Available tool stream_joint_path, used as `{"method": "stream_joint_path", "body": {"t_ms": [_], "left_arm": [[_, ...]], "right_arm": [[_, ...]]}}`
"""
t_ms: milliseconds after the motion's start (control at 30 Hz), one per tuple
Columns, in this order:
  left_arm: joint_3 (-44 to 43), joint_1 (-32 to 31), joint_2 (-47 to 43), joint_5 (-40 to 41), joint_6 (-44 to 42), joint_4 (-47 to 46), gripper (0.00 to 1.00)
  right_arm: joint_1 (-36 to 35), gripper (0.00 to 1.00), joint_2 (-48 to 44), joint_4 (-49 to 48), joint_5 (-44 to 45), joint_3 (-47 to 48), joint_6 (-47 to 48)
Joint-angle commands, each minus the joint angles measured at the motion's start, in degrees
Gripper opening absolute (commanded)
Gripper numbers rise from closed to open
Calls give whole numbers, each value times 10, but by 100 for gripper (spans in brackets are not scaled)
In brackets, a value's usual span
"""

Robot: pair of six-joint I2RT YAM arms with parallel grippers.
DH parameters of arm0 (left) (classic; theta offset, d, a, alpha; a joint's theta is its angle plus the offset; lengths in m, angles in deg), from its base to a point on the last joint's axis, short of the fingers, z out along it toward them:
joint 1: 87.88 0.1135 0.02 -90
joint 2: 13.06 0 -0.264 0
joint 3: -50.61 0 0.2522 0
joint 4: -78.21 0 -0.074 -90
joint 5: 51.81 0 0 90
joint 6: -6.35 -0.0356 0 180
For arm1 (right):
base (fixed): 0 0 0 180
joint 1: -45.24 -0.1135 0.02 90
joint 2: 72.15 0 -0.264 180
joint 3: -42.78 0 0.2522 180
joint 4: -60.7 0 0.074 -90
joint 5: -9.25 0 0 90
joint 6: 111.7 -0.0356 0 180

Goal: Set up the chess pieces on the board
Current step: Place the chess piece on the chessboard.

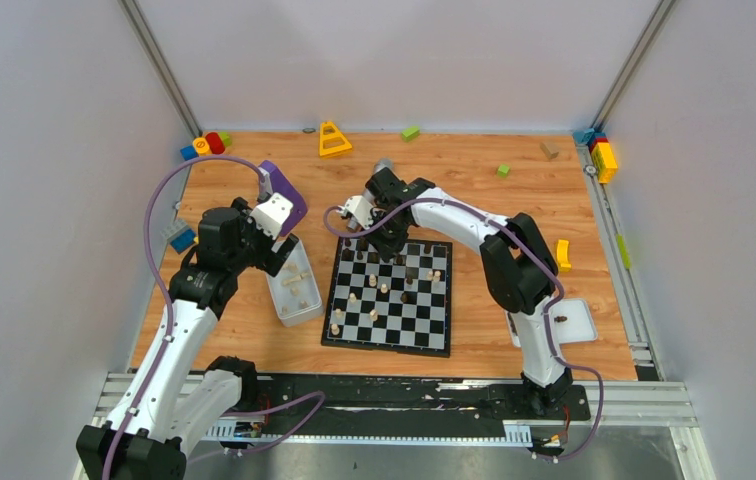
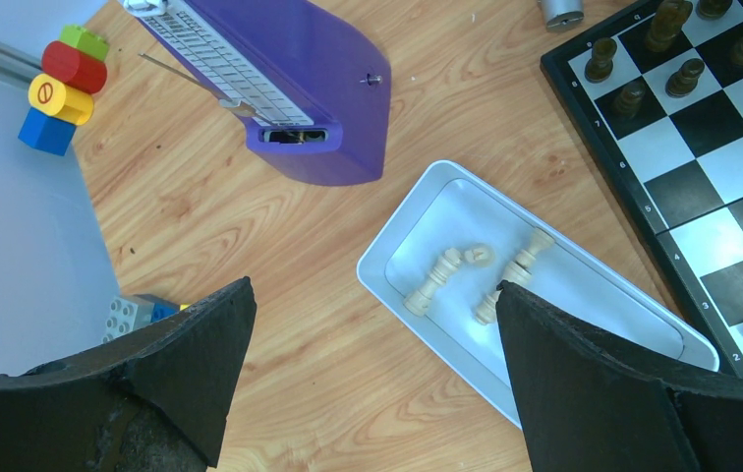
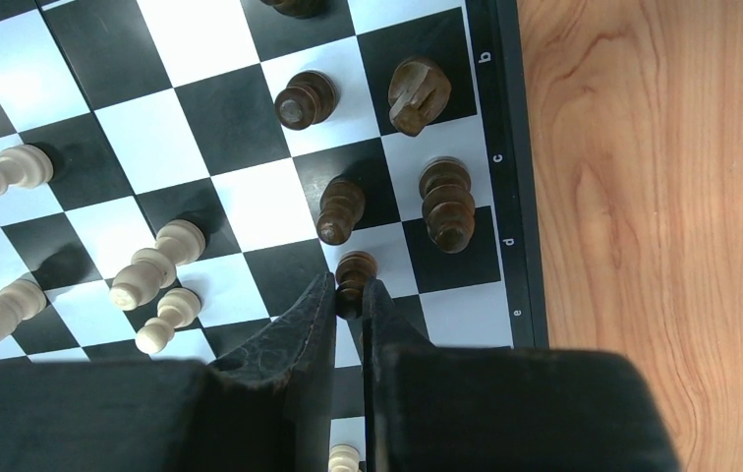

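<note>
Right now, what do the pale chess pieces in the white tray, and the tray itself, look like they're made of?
Pale chess pieces: probably light unvarnished wood, matte cream, lathe-turned profiles; grain too small to confirm. White rectangular tray: likely plastic, smooth, slightly glossy, soft reflections, rounded moulded corners.

The tray (image 1: 290, 306) lies left of the chessboard (image 1: 414, 326).

Lab: white panels (image 1: 44, 200), aluminium rails (image 1: 644, 400).

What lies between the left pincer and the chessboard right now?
The white tray, holding a few pale pieces lying down, sits on the wood between the open left pincer and the chessboard edge. The left wrist view shows it best.
</note>
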Motion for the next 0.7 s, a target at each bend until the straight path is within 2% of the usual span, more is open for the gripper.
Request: {"method": "stream_joint_path", "body": {"t_ms": [0, 367, 667], "left_arm": [[0, 3, -8, 0, 6, -19, 100], [0, 4, -9, 0, 6, -18, 100], [0, 4, -9, -1, 5, -18, 100]], "right_arm": [[-3, 9, 14, -3, 21, 12, -1], [-3, 23, 8, -6, 30, 14, -3], [-2, 42, -31, -6, 32, 15, -12]]}}
